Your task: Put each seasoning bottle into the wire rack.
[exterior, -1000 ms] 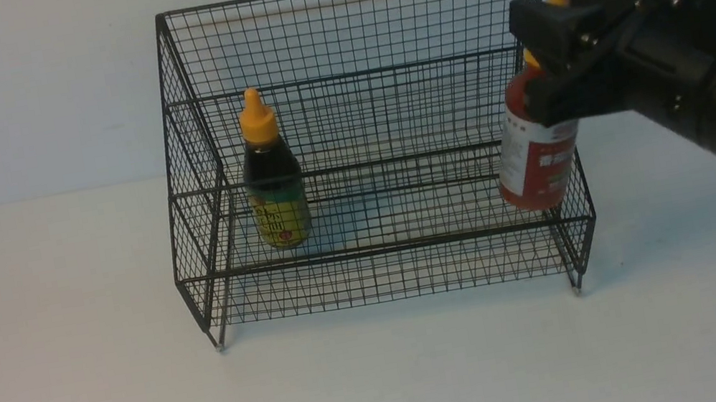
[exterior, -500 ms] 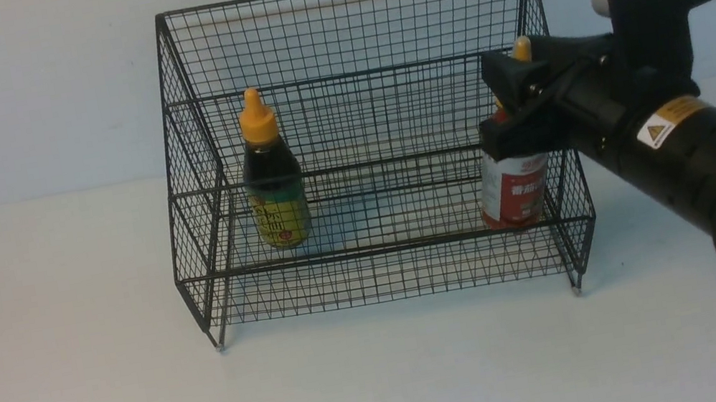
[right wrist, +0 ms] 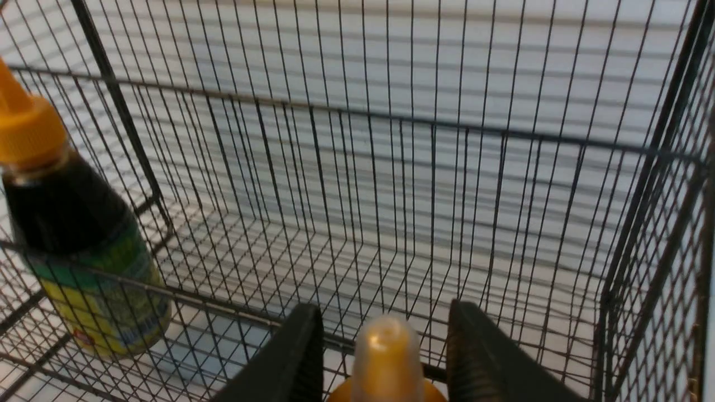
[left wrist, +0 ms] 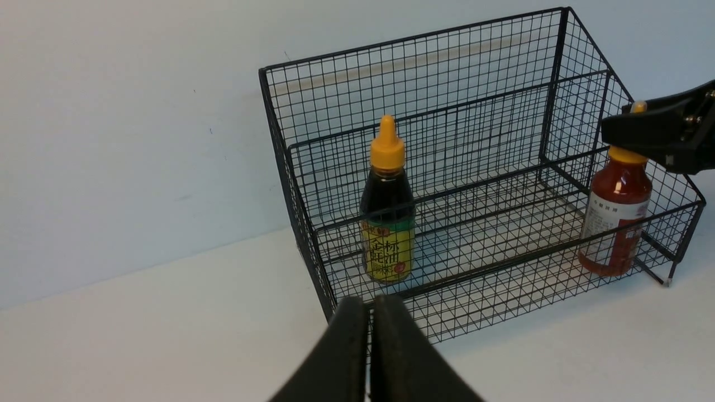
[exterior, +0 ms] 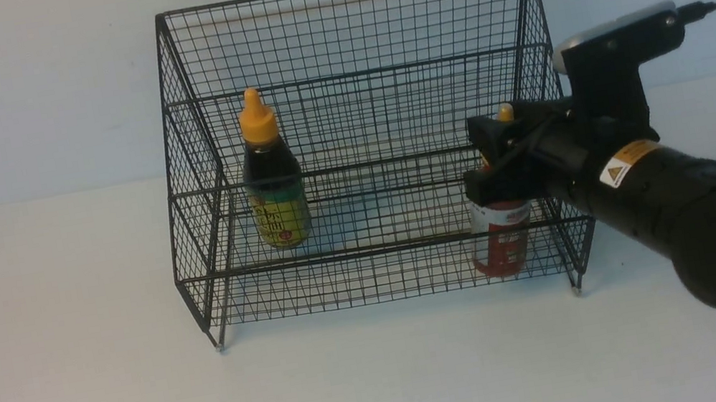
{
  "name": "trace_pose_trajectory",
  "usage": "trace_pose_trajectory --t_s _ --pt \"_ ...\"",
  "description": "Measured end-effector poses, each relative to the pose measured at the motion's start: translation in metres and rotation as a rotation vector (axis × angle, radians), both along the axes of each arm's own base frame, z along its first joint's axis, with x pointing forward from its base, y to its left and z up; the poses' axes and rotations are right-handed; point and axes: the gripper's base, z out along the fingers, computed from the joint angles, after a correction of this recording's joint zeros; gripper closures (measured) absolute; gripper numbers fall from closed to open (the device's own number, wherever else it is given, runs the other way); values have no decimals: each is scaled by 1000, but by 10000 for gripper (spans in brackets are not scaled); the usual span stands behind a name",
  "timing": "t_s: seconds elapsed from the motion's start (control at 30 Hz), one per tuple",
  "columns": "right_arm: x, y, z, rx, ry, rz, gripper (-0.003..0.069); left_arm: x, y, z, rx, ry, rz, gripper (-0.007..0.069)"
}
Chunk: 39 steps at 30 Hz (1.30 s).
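Gripper (exterior: 494,156) in action: the robot's right claw, parted only by the width of a cap, clasps the red bottle (exterior: 502,242) by its yellow nozzle inside the wire rack (exterior: 384,249), near the right end. The dark bottle (exterior: 277,193) stands at the left. Good placing here likely means keeping the bottle upright, settling its base fully, then loosening gently and lifting straight clear.

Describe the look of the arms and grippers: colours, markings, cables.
Right arm: matte black, rounded housings, white-and-orange label with a yellow warning triangle, visible screw heads. Above its wrist, a black bracket carries a silver-and-black camera trailing a thin black cable. Right gripper: black, chunky fingers. Left gripper: dark, blurred fingers; the left arm's body is out of view.
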Motion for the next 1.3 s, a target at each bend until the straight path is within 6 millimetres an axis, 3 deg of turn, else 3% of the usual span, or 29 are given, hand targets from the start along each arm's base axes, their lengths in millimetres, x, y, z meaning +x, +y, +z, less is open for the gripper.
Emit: trace_pose_trajectory --t_s 0.27,0.47,0.6,0.8,0.9,1.03,1.07,1.17,1.3 --pt "2 1 0 1 -4 1 382 0 0 0 0 0 0 629" --pt "0 0 5 33 2 -4 272 0 0 0 1 0 0 629" --pt "-13 -5 32 67 -24 14 192 0 1 0 10 -3 5 629" --pt "-44 -18 75 116 -19 67 203 0 1 0 12 -3 5 629" --pt "-73 -30 101 129 10 124 319 0 1 0 12 -3 5 629" --pt "-110 -60 130 106 -2 147 578 0 1 0 12 -3 6 629" --pt "-117 -66 134 102 -9 142 611 0 1 0 13 -2 6 629" --pt "-136 -85 146 101 -32 114 653 0 1 0 12 1 6 629" --pt "-180 -118 158 83 -53 34 671 0 1 -3 14 32 9 629"
